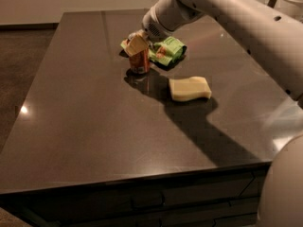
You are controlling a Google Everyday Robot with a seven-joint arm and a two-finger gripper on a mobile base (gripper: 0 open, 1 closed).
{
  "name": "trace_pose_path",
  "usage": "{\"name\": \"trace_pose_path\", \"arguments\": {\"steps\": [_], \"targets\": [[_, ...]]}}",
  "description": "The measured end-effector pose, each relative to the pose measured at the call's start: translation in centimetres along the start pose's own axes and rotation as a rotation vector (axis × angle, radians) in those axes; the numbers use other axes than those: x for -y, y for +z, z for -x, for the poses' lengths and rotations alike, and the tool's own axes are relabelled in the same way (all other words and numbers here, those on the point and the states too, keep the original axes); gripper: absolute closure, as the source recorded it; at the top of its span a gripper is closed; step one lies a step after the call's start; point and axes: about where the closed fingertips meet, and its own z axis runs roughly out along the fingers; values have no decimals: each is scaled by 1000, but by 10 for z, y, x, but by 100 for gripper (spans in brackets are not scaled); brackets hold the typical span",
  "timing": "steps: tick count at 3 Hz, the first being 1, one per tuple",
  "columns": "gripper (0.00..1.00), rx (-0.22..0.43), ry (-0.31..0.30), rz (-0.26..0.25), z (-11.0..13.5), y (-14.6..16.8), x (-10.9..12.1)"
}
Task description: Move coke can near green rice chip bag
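Note:
The coke can (139, 64), red-orange with a white patch, stands upright on the dark table (94, 126), just left of the green rice chip bag (168, 50). The bag lies flat, and its edge is right against the can. My gripper (134, 45) comes down from the arm at the upper right and is opening at the can's top, with its tan pads covering the rim. The can's base is at or just above the tabletop.
A pale yellow wavy-edged block (190, 88) lies on the table in front and to the right of the can. My arm (227, 8) spans the upper right. The table's front edge (142, 176) drops to drawers below.

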Motion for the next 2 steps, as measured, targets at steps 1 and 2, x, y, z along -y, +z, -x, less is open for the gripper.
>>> {"name": "trace_pose_path", "arguments": {"steps": [1,2], "targets": [[0,0,-1,2,0,2,-1],[0,-1,-1,2,0,2,-1]]}}
